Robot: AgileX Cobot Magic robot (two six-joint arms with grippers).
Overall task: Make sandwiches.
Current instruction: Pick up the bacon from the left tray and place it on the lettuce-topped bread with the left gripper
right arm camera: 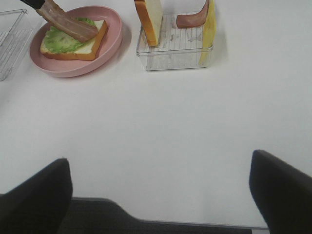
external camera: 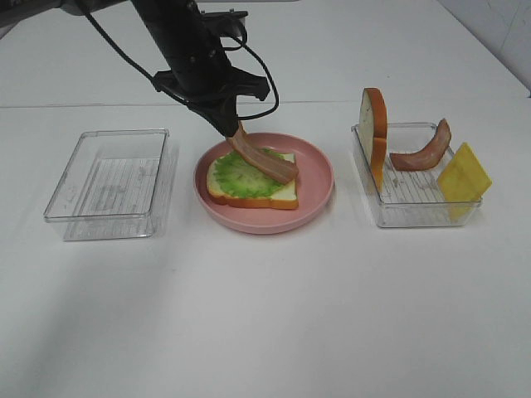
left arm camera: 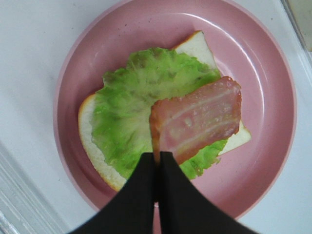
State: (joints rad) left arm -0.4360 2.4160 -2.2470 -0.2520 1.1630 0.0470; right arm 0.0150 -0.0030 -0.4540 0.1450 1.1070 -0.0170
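Left hand pinches bacon strip over lettuce on bread slice.

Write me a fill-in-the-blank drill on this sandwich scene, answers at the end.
The left gripper is ____ (open or shut) on a bacon strip. The lettuce lies on a bread slice in the ____ plate. The right-hand tray holds a standing bread slice, another bacon strip and a ____ cheese square.
Missing: shut; pink; yellow.
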